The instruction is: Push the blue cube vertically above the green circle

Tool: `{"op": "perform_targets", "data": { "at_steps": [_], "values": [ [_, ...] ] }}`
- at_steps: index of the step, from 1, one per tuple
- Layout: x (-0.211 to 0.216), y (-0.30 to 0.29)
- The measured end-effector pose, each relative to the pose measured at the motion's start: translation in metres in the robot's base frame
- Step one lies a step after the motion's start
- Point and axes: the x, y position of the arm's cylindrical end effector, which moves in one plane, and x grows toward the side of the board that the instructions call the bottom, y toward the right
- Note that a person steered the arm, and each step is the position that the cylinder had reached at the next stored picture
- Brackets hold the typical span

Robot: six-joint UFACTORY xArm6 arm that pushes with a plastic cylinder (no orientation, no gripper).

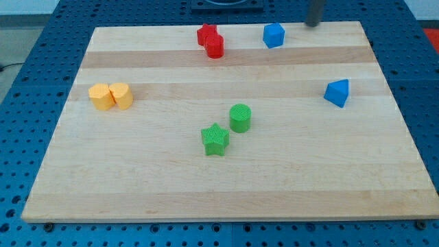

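The blue cube sits near the board's top edge, right of centre. The green circle stands near the board's middle, below and left of the cube. My tip is the lower end of a dark rod at the view's top, just right of the blue cube and a little above it, apart from it.
A green star lies just below-left of the green circle. A red star and a red cylinder touch at the top centre. Two yellow blocks sit at the left. A blue triangular block sits at the right.
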Motion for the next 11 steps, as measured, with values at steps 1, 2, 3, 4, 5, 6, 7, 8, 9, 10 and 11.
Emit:
{"op": "perform_targets", "data": {
  "at_steps": [1, 2, 3, 4, 5, 6, 7, 8, 9, 10, 11],
  "values": [
    [0.008, -0.046],
    [0.01, -0.038],
    [0.026, -0.036],
    [0.057, -0.034],
    [0.043, -0.049],
    [0.037, -0.049],
    [0.07, -0.05],
    [0.106, -0.062],
    [0.116, -0.096],
    [0.115, -0.123],
    [0.123, -0.144]
  ]
}}
